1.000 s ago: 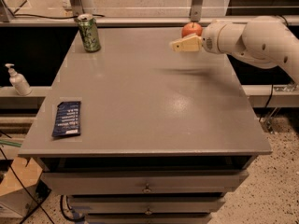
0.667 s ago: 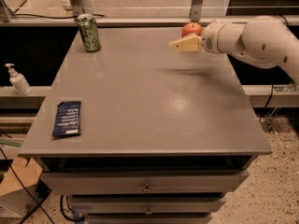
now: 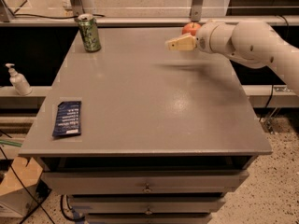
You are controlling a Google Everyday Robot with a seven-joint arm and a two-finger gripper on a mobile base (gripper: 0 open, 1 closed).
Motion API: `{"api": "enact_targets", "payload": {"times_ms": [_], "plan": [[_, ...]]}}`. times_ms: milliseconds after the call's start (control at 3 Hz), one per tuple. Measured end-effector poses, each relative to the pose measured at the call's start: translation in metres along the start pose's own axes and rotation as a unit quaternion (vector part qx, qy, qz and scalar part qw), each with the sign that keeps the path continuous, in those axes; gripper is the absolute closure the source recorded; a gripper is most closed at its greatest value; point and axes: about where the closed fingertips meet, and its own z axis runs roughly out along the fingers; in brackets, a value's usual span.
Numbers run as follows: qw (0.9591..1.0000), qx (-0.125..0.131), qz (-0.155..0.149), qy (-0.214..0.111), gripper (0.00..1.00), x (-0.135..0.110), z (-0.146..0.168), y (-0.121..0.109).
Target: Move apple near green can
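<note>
The apple [image 3: 189,28] is small and red-orange and sits at the table's far right edge, partly hidden behind my arm. The green can [image 3: 89,32] stands upright at the far left corner of the table. My gripper [image 3: 179,43] hovers above the table just in front and to the left of the apple, its tan tip pointing left towards the can. It holds nothing that I can see. The white arm [image 3: 252,43] reaches in from the right.
A flat dark-blue packet [image 3: 67,118] lies near the front left edge of the grey table [image 3: 149,106]. A white pump bottle [image 3: 17,80] stands on a ledge to the left. Metal posts rise behind the table. Drawers are below the front edge.
My gripper has edged slightly left above the table. The apple, the can and the packet have not moved.
</note>
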Motion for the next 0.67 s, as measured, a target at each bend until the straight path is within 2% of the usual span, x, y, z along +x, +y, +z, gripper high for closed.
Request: {"api": "enact_targets", "payload": {"times_ms": [667], "plan": [[0.9989,0.042,0.02,-0.007,0.0,0.011,0.027,-0.032]]}}
